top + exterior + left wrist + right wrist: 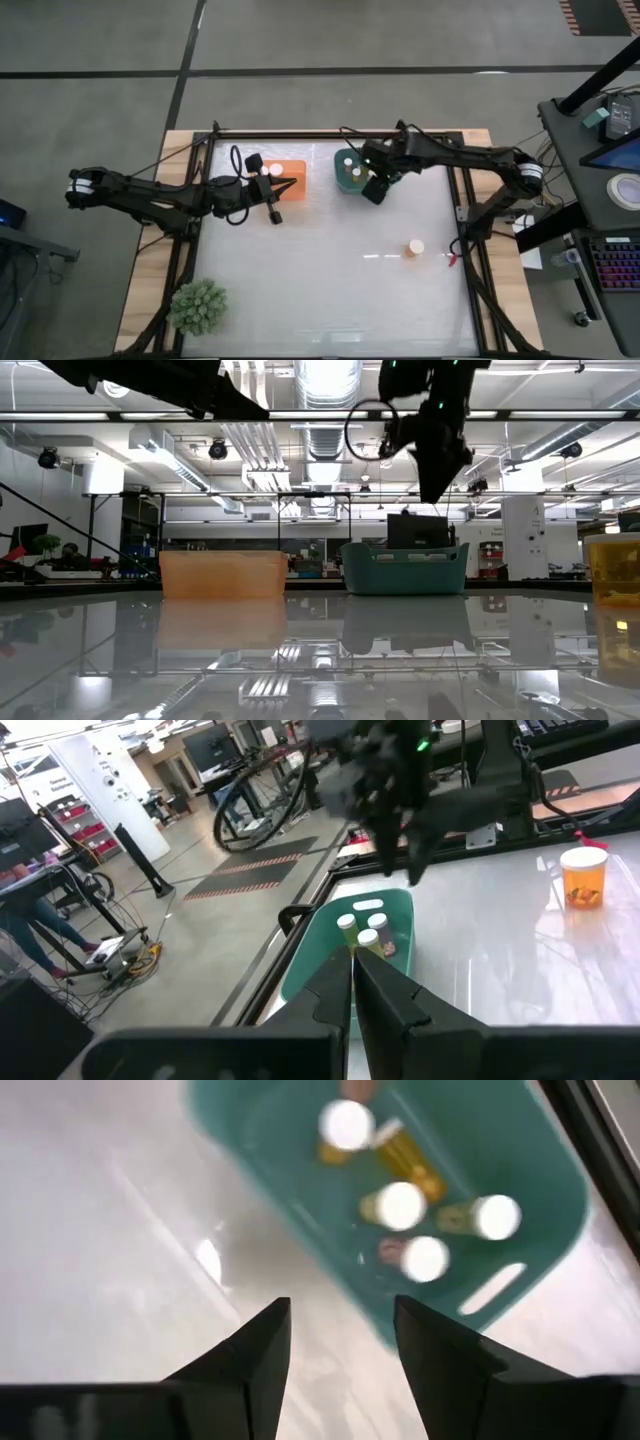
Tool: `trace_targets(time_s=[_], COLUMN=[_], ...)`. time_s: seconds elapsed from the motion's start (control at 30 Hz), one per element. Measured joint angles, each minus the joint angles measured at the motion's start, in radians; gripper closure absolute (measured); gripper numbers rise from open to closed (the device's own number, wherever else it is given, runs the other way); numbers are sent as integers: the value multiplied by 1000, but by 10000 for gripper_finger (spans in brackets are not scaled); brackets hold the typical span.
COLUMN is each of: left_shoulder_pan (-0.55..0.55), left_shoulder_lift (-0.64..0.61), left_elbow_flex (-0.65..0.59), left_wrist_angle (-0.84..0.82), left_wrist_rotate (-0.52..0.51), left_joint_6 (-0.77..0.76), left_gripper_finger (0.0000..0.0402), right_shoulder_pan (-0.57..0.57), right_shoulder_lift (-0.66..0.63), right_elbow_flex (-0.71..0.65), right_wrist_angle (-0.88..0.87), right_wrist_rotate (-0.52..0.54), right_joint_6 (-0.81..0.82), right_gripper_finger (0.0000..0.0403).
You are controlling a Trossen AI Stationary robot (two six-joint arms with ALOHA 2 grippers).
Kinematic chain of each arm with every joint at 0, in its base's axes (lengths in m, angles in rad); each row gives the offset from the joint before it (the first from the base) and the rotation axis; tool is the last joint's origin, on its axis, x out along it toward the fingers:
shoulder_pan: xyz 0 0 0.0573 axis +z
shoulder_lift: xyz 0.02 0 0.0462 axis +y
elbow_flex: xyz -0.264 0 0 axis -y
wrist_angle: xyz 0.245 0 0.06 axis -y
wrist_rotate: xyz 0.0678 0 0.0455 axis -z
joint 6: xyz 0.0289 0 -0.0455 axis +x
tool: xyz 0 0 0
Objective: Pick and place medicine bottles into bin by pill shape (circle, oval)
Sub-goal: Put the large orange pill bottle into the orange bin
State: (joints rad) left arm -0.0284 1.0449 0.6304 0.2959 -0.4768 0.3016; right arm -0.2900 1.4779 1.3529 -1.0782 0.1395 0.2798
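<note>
Lab — exposed ducts point(322, 390), workbenches point(80, 572)

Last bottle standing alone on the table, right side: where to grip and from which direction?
Probably from straight above: the lone bottle stands upright, white cap up, nothing beside it. Close on the amber body just under the cap. The right pincer, open beside the teal bin, is nearer.

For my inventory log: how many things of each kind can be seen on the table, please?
Bins: 2, one orange bin and one teal bin
Bottles in the teal bin: 6
Bottles standing loose on the table: 1
Green plant: 1
Bottles in the orange bin: 2
Total: 12
</note>
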Motion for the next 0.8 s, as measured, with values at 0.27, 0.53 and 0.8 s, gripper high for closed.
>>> trace_targets(time_s=[0.27, 0.53, 0.8], left_shoulder_pan=[0, 0, 0], left_shoulder_lift=[0, 0, 0], left_elbow_flex=[0, 0, 0], left_wrist_angle=[0, 0, 0], left_wrist_rotate=[0, 0, 0], left_joint_6=[-1, -3, -6], left_gripper_finger=[402, 402, 402], right_shoulder_pan=[184, 347, 492], right_shoulder_lift=[-94, -136, -143], right_elbow_flex=[-9, -41, -89], right_wrist_angle=[-5, -121, -311], right_wrist_rotate=[0, -43, -69], right_joint_6=[153, 346, 523], right_gripper_finger=[251, 274, 306])
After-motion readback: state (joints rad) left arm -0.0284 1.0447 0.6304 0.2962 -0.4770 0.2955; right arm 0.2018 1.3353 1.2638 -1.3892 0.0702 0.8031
